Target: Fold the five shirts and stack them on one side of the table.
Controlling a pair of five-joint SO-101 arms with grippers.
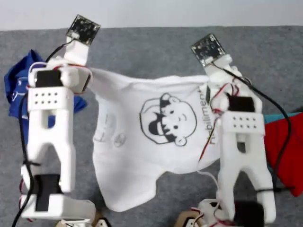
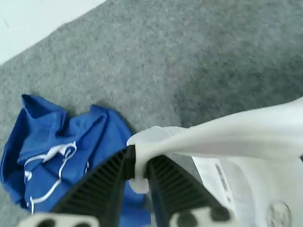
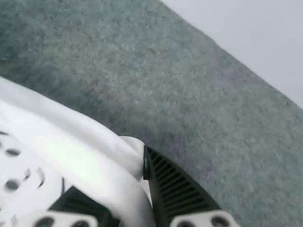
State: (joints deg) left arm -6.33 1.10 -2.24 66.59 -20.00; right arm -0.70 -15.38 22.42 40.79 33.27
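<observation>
High view, white cartoon-print shirt (image 1: 128,161) stretched, left gripper (image 2: 138,168), right gripper (image 3: 135,179) both clamping it

The right gripper (image 3: 142,163) pinches a bunched fold of the white shirt (image 3: 71,142), its black ribbed jaws closed on the cloth. The shirt hangs taut over the grey felt worktop (image 3: 142,61). Small dark print marks show on the fabric.
</observation>
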